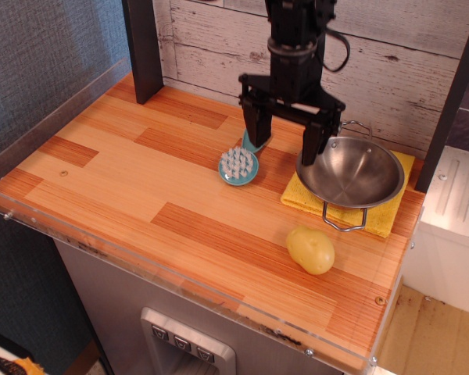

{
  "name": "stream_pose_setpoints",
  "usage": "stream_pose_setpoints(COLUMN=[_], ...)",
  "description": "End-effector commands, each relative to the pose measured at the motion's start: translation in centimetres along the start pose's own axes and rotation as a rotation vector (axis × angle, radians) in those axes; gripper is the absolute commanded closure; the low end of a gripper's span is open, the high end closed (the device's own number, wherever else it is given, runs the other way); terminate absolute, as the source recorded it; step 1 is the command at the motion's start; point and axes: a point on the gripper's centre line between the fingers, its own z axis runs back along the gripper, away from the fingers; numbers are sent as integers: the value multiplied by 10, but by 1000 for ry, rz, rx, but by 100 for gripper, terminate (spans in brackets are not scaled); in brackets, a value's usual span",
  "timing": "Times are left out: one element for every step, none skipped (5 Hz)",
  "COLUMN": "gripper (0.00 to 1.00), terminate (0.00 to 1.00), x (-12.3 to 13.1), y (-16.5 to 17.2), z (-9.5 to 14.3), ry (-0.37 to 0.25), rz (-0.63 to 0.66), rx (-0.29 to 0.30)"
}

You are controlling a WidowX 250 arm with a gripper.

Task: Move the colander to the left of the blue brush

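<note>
The colander point(350, 171) is a shiny steel bowl with two wire loop handles, sitting on a yellow cloth point(388, 216) at the right of the wooden table. The blue brush point(238, 166) lies just left of it, white bristles up; its handle is partly hidden behind my left finger. My black gripper point(285, 141) hangs open above the gap between brush and colander. Its right finger point(311, 141) is at the colander's left rim and its left finger point(255, 129) is over the brush handle. It holds nothing.
A yellow potato point(310, 249) lies in front of the colander. A dark post point(143, 47) stands at the back left. A clear plastic lip point(180, 273) runs along the table's front edge. A white plank wall point(391, 55) is behind.
</note>
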Motion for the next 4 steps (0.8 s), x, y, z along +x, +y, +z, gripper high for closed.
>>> stream_pose_setpoints(gripper=[0,0,100,100], terminate=[0,0,0,0], x=[11,13,15,14], y=[-18,-22,-25,-24], z=[-4,-9,-8,-1], ry=[-29,-27,-57,-78], rz=[-17,-18,-18,-13], rx=[-13,-5,5,-2])
